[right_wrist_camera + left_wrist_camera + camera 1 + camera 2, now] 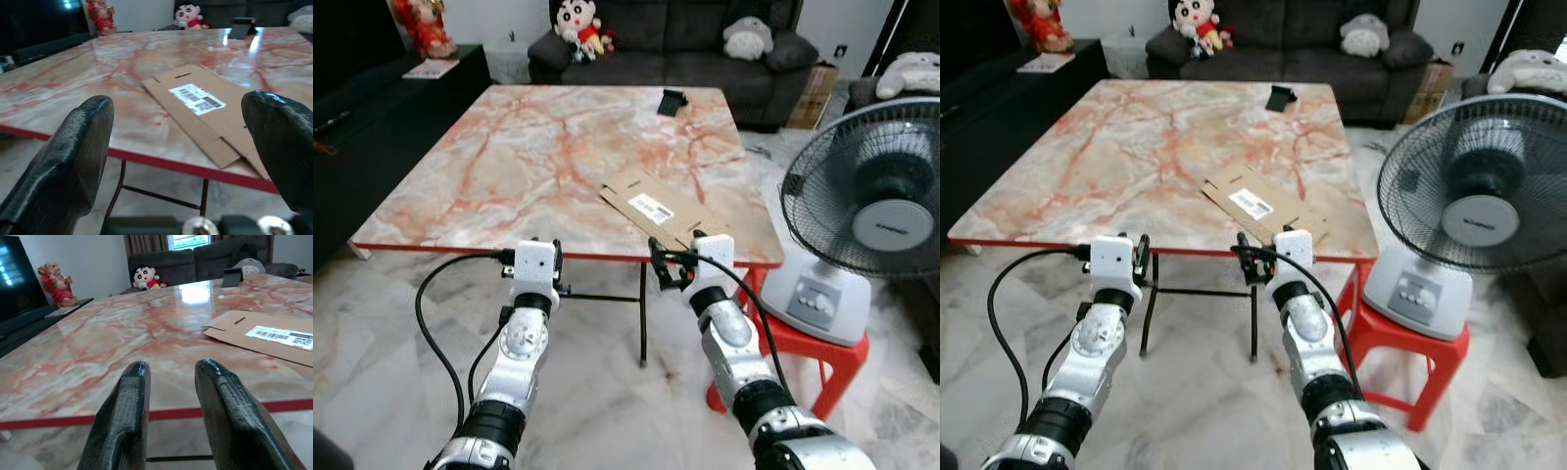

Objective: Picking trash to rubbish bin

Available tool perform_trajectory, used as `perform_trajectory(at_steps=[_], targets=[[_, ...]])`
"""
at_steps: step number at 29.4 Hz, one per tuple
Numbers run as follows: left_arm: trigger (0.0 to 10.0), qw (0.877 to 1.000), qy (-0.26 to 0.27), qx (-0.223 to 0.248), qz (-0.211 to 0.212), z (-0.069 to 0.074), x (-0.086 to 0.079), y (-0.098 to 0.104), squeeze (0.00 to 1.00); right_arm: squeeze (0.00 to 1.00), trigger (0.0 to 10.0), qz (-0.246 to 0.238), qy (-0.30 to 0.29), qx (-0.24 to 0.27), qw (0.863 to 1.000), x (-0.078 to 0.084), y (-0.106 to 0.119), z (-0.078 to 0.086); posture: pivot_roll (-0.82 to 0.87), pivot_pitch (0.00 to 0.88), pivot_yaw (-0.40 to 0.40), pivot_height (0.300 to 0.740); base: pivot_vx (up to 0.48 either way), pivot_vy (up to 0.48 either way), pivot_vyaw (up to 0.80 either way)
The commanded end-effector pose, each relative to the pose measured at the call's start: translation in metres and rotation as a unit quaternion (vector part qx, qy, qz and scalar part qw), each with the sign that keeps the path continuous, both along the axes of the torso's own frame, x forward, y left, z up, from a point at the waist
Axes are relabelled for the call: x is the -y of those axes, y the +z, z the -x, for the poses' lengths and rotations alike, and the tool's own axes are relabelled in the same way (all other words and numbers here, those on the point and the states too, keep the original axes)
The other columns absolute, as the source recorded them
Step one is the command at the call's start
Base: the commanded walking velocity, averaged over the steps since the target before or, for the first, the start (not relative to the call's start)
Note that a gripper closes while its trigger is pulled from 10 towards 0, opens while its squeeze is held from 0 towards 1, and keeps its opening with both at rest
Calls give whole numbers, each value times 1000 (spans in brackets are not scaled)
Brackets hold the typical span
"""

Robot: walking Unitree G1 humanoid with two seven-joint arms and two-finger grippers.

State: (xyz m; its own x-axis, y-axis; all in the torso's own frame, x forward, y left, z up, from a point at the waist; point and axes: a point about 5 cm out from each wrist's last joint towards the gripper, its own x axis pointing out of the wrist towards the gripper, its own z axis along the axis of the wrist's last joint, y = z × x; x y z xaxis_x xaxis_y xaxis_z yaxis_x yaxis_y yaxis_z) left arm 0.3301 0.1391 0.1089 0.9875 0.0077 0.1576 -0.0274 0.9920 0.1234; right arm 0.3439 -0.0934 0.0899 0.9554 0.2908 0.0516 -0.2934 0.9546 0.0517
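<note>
Stood before a marble-patterned table (pixel 538 166) with a red edge, both arms raised toward its near side. Held the left gripper (pixel 168 377) just short of the table's near edge, at about 7 o'clock from the table's middle, fingers (pixel 124 416) parted by a narrow gap with nothing between them. Held the right gripper (pixel 186 147) at about 5 o'clock from the middle, close to the near edge, fingers (pixel 73 156) spread wide and empty.

Saw the trash, a flattened cardboard piece (pixel 661 211) with a white barcode label (pixel 196 98), lying flat on the tabletop near the near right corner, one end reaching the red edge, directly at 12 o'clock from the right gripper and not touched by it. Lay at roughly 2 o'clock from the left gripper.

Found a small black object (pixel 673 101) standing on the far side of the table, at about 1 o'clock from its middle. Beyond the table, a dark grey sofa (pixel 695 39) with a cartoon doll (pixel 578 24) and a grey plush toy (pixel 749 37). At 3 o'clock from the table, a fan (pixel 876 196) resting on a red plastic stool (pixel 803 357). At 10 o'clock, a red figurine (pixel 426 24) on a dark cabinet (pixel 372 127).
</note>
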Motion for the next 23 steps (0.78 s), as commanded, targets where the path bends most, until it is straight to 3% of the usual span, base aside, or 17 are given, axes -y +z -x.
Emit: perform_trajectory(at_steps=[1, 6, 23], targets=[[10000, 1000, 5, 4, 13, -1, -5, 4, 0, 0, 10000, -1, 8, 10, 1000, -5, 6, -3, 55, 11, 5, 740, 0, 0, 0], [10000, 1000, 7, 1, 11, -1, -6, 4, 0, 0, 10000, -1, 9, 10, 1000, -5, 6, -3, 54, 11, 6, 740, 261, 0, 0], [10000, 1000, 9, 1, 9, -2, -9, 4, 0, 0, 10000, -8, 11, 10, 1000, -6, 6, -2, 55, 11, 8, 740, 452, 0, 0]])
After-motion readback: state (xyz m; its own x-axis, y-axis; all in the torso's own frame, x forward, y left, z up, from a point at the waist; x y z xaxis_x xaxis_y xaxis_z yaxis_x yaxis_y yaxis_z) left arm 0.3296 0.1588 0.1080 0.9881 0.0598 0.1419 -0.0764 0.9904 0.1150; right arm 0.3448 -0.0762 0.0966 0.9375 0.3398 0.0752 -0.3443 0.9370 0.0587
